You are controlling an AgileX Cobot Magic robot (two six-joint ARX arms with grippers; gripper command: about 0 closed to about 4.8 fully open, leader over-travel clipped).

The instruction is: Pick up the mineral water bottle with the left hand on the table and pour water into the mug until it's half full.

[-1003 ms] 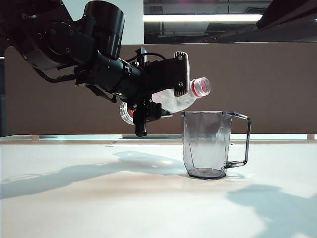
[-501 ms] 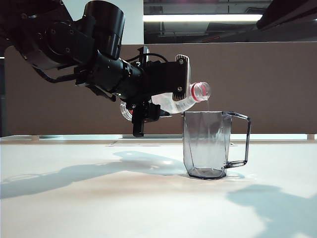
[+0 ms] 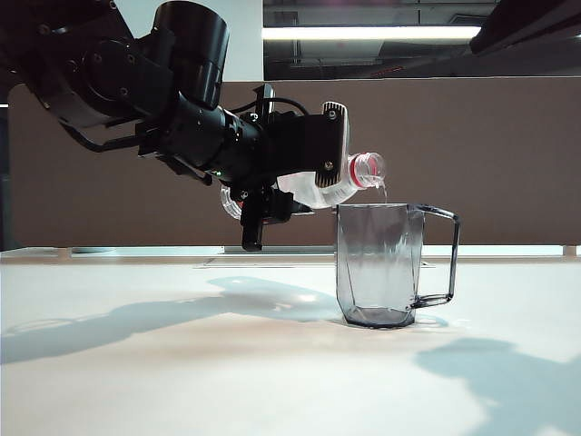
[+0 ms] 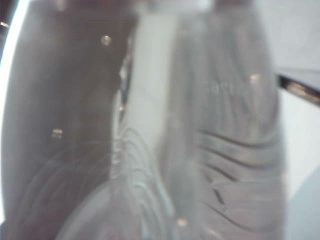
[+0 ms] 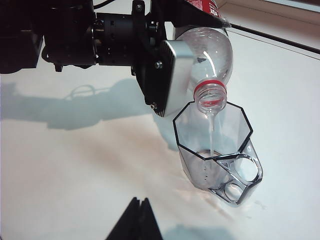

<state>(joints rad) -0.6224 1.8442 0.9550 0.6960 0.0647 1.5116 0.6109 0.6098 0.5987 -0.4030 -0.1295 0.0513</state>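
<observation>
From the exterior view you see the left gripper (image 3: 300, 177) clamped on the mineral water bottle (image 3: 340, 182), whose neck juts past the fingers, tipped over the mug (image 3: 381, 263) on the table (image 3: 182, 363). Your left wrist view shows only the blurred bottle body filling the frame. Your right wrist view shows water (image 5: 214, 132) streaming into the mug below the left gripper; of the right gripper (image 5: 137, 220), away from the mug, only dark tips close together show, so you cannot tell its state.

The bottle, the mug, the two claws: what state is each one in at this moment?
mineral water bottle: uncapped, tipped mouth-down over the mug, pouring.
water: thin stream falling into the mug.
mug: upright on the table, only a little water at the bottom.
left gripper: shut on the bottle's body, above the table beside the mug.
right gripper: fingertips together, holding nothing, away from the mug.
</observation>
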